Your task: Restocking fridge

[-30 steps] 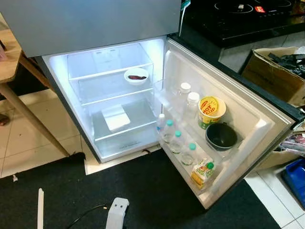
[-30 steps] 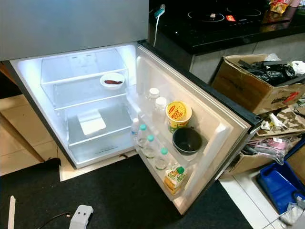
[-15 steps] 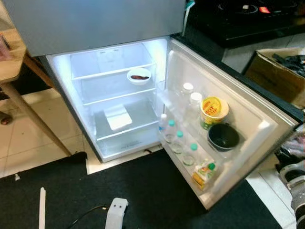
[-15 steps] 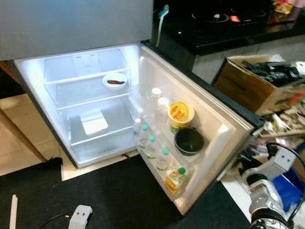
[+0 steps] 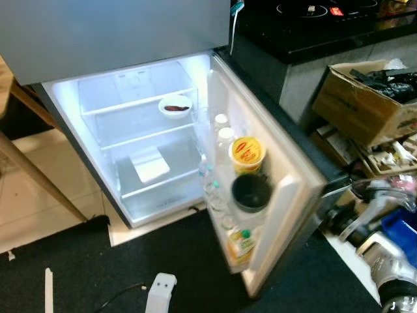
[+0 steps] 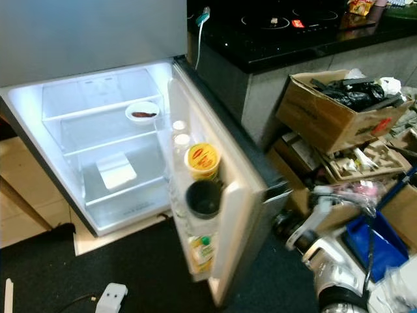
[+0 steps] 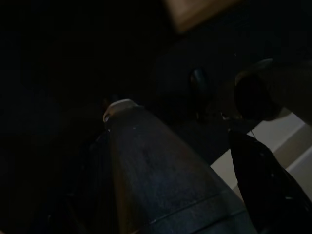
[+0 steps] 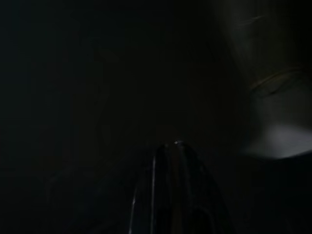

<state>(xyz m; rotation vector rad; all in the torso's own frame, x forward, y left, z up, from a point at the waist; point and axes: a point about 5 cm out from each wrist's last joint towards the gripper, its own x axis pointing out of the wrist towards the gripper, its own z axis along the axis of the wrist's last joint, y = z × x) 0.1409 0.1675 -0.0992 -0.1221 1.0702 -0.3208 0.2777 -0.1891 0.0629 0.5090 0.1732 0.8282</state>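
Seen from above, left to right: wooden table leg (image 5: 39,173) on pale tiles; white plug block (image 5: 160,292) with cord on black mat (image 5: 117,267). Open, lit fridge (image 5: 140,140) beyond, small bowl (image 5: 175,105) on upper shelf, white lid (image 5: 149,163) on shelf below. Door (image 5: 287,195) swung partway in, racks crowded: two white-capped jars (image 5: 223,130), yellow cup (image 5: 247,154), dark bowl (image 5: 251,192), row of water bottles (image 5: 215,189), green-capped carton (image 5: 242,242) lowest. Black cooktop (image 6: 287,26) on dark tabletop behind door. Right of door, cardboard box (image 6: 332,107) stuffed with black bags, trays of clutter, blue bin (image 6: 365,244). Right arm (image 6: 326,251) raised close to door's outer edge; right tool (image 8: 178,190) barely made out in dark wrist view, spread impossible to tell. Left tool (image 7: 195,161) hanging in shade over floor, black fingers (image 7: 146,170) set apart.
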